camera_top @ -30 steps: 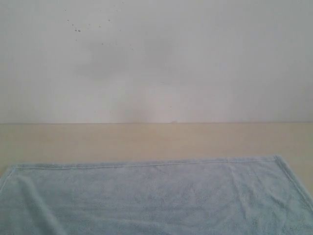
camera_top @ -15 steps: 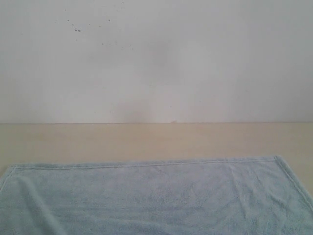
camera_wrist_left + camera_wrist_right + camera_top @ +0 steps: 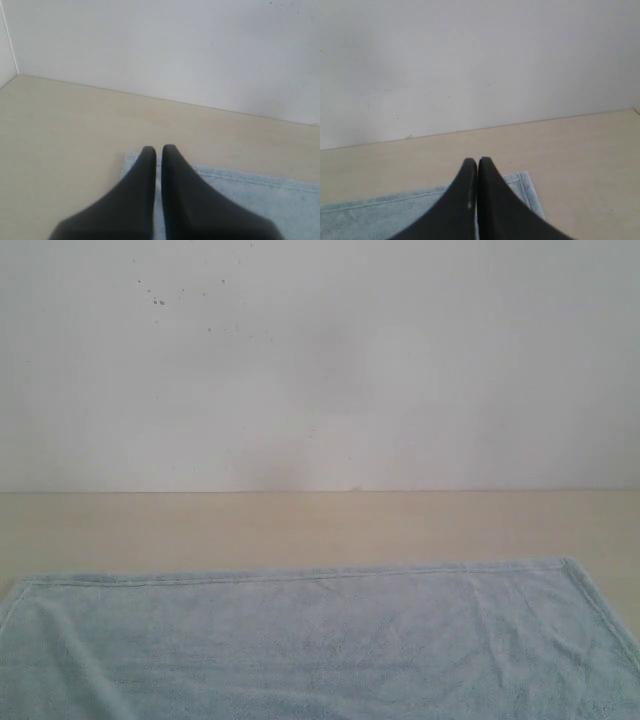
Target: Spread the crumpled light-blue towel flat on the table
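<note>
One pale-blue fluffy towel [image 3: 320, 640] lies spread flat on the table [image 3: 300, 525].

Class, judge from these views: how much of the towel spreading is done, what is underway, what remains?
Done: the towel lies spread on the table, far hem straight, both far corners out. In hand: nothing; the left gripper and right gripper hover shut, facing those corners. Left: perhaps a faint crease near the left; the near edge is out of view.
</note>
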Motion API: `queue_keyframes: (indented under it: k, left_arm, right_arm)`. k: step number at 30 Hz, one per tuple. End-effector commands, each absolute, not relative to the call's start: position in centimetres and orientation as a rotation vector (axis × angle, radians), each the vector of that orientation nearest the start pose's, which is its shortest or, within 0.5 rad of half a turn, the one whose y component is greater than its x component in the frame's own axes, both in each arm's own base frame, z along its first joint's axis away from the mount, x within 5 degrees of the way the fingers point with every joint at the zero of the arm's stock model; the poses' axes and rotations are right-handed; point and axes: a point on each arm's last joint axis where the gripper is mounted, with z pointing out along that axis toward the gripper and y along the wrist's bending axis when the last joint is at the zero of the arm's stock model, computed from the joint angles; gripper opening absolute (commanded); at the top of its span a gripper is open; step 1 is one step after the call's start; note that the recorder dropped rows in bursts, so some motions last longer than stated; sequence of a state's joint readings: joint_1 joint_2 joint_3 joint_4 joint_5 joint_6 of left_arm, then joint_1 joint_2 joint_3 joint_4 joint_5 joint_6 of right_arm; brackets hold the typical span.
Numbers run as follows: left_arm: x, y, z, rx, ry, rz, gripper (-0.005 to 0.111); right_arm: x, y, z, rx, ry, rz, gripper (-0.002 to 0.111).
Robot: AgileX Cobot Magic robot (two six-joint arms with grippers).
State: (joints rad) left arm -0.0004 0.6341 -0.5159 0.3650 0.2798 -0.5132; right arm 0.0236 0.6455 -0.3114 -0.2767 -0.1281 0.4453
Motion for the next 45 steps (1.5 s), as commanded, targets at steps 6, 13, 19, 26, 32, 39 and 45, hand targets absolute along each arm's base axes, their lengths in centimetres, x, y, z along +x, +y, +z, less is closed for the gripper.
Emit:
queue_keyframes:
  k: [6,13,19,26,32,39,45]
  left_arm:
    - [11.8,0.8,31.8,-0.224,1.77,-0.048,0.004]
    - [8.9,0.8,33.1,-0.213,1.626,-0.065,0.004]
    - [7.5,0.4,31.1,-0.166,1.55,-0.106,0.004]
    - [6.3,0.3,27.3,-0.157,1.559,-0.114,0.004]
    - [5.6,0.4,24.2,-0.157,1.567,-0.114,0.004]
    - [5.3,0.4,22.3,-0.158,1.572,-0.112,0.004]
    - [5.5,0.4,20.8,-0.161,1.616,-0.108,0.004]
  right_arm:
    - [11.1,0.6,28.2,0.092,1.565,0.181,0.0]
    - [9.2,0.5,25.9,0.1,1.54,0.191,0.0]
    - [7.8,0.4,24.5,0.176,1.481,0.261,0.0]
    - [6.6,0.4,24.1,0.163,1.399,0.269,0.0]
    - [6.4,0.3,23.3,0.165,1.406,0.268,0.0]
    - [6.5,0.4,22.0,0.17,1.444,0.265,0.0]
    - [6.5,0.3,22.0,0.171,1.446,0.265,0.0]
